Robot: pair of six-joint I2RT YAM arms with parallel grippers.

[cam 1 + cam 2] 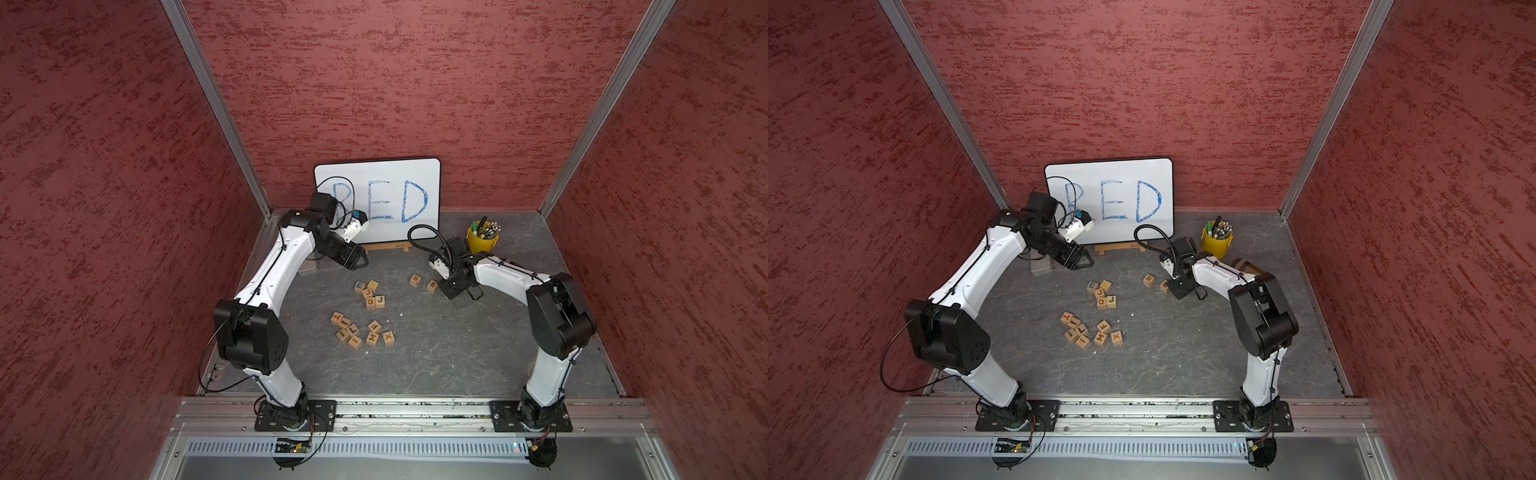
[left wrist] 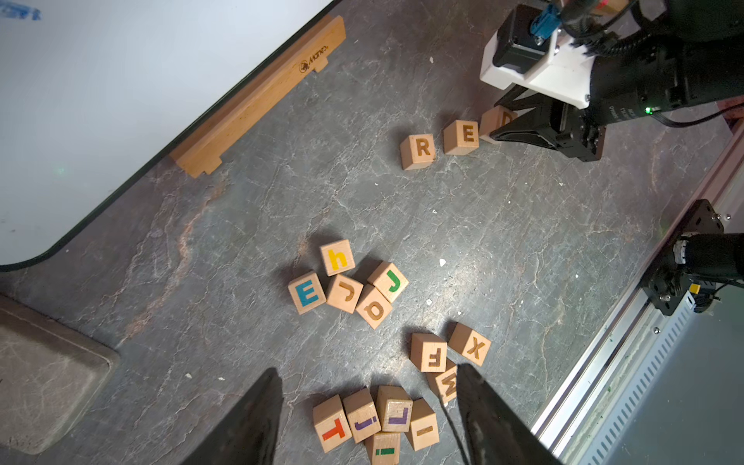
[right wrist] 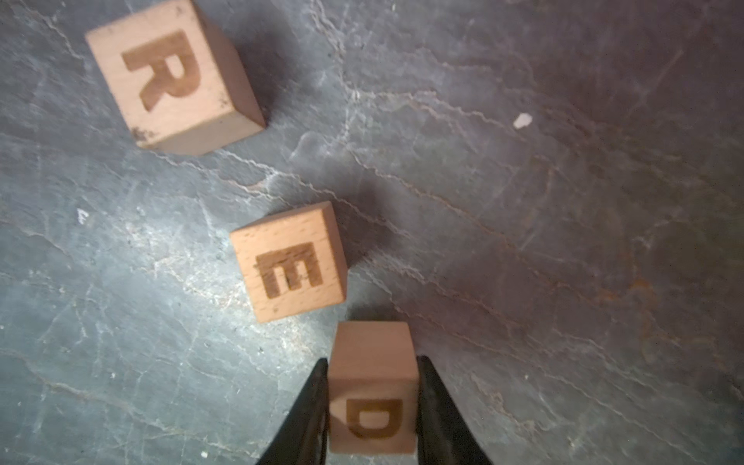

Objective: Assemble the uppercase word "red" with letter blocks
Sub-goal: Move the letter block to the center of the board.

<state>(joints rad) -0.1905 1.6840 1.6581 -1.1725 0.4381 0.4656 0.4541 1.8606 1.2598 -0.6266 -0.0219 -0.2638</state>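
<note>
Right claw (image 3: 372, 362): clamped on the D block (image 3: 372, 406), its jaws pressed against two opposite side faces; lower middle of the right wrist view.
D block: letter face up, just beside the E block (image 3: 290, 261) at the end of the line. It is hidden under the claw in both top views. Whether it rests on the desk (image 1: 457, 353) I cannot tell.
E block: on the desk in the middle of the right wrist view, turned a little askew.
R block (image 3: 161, 76): on the desk in the upper left of the right wrist view, with a strip of bare desk between it and the E block.
Order: R, E, D run in one slanting line, upper right of the left wrist view and right of centre in both top views.
Left claw (image 2: 369, 368): jaws apart, gripping nothing, raised above the desk; left of centre in both top views, by the whiteboard's lower left corner.
Spare blocks (image 1: 369, 293): two loose clusters near the middle of the desk, well apart from the line.
Whiteboard (image 1: 395, 174): propped at the back wall, RED handwritten in blue.
Yellow pen cup (image 1: 482, 243): just right of the whiteboard.
</note>
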